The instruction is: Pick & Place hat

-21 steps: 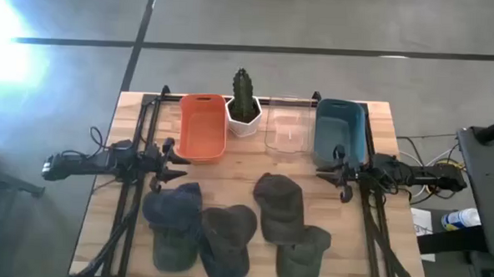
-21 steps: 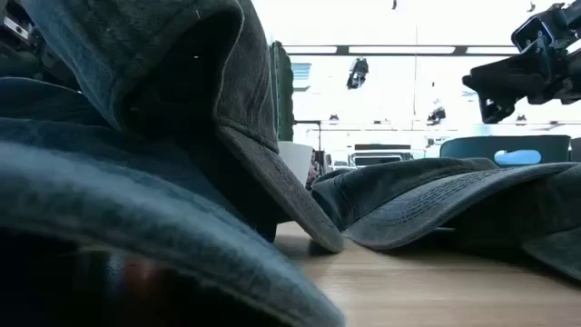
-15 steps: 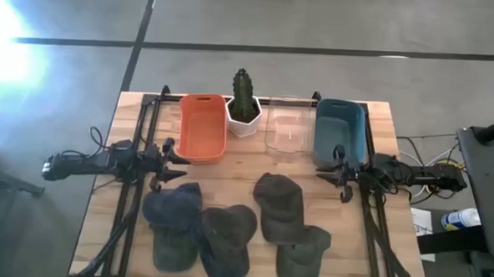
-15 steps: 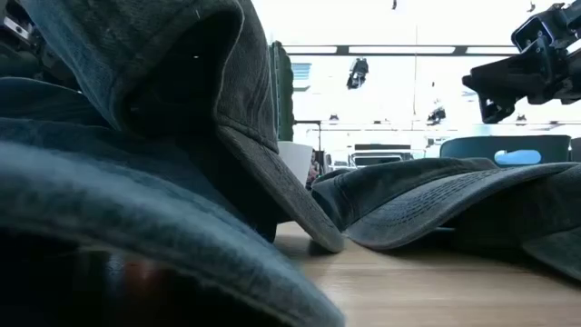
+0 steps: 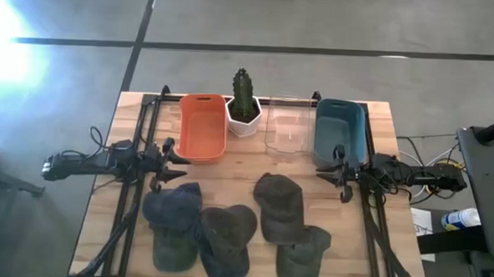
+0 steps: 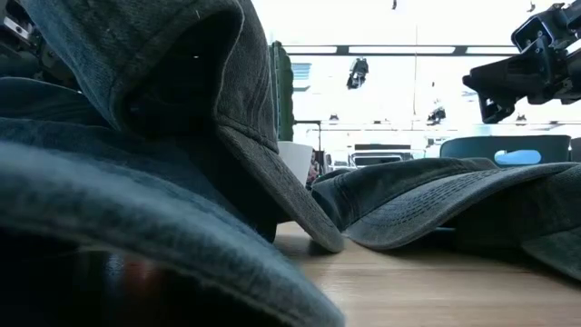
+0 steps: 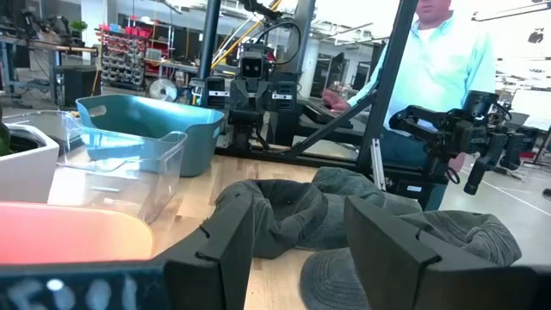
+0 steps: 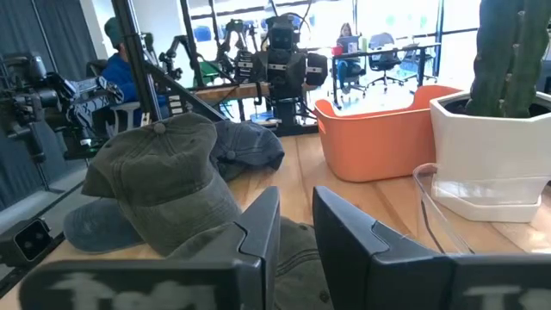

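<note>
Six caps lie on the near half of the table. In the high view they are a blue cap (image 5: pixel 174 223) over a green one, a dark grey cap (image 5: pixel 226 238) over a blue one, and a dark cap over an olive one. Each rests on its brim and crown, and neighbouring caps overlap. My left gripper (image 5: pixel 182 162) hovers open at the table's left, just beyond the blue cap. My right gripper (image 5: pixel 325 169) hovers nearly closed at the table's right, beyond the dark and olive caps. The left wrist view shows the open fingers (image 7: pixel 297 215) facing the dark and olive caps (image 7: pixel 293 207). The right wrist view (image 8: pixel 295 215) looks over an olive cap (image 8: pixel 164 181).
Along the far edge stand an orange bin (image 5: pixel 201 126), a cactus in a white pot (image 5: pixel 244 105), a clear bin (image 5: pixel 287 129) and a blue bin (image 5: pixel 341 134). Bare wood lies between the bins and the caps. People show in the room beyond (image 7: pixel 439 60).
</note>
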